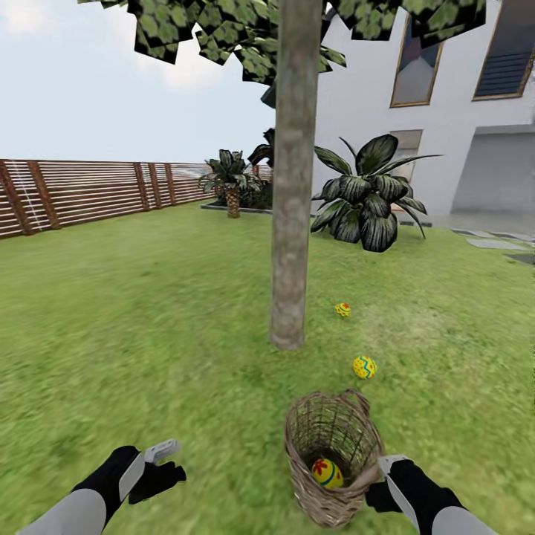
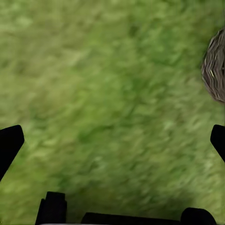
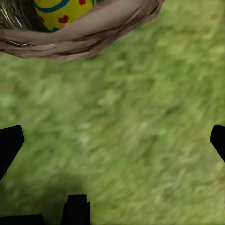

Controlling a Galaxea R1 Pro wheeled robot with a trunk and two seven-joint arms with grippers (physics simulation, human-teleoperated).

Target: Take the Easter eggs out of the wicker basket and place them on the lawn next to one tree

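Note:
The wicker basket (image 1: pixel 334 461) stands on the lawn (image 1: pixel 134 312) just in front of me, with one yellow Easter egg (image 1: pixel 327 472) lying in its bottom. Two more eggs rest on the grass to the right of the tree trunk (image 1: pixel 291 223): one close to its foot (image 1: pixel 342 309), the other nearer the basket (image 1: pixel 364 366). My right gripper (image 1: pixel 383 477) hangs open beside the basket's right rim; its wrist view shows the rim (image 3: pixel 79 35) and the egg (image 3: pixel 61 11) inside. My left gripper (image 1: pixel 167 462) is open over bare grass, well left of the basket (image 2: pixel 215 65).
A brown slat fence (image 1: pixel 89 193) runs along the left. A big broad-leaf plant (image 1: pixel 368 197) and a short palm (image 1: pixel 232 178) stand behind the tree. The white house (image 1: pixel 446 111) and grey paving stones (image 1: pixel 494 241) lie at the right.

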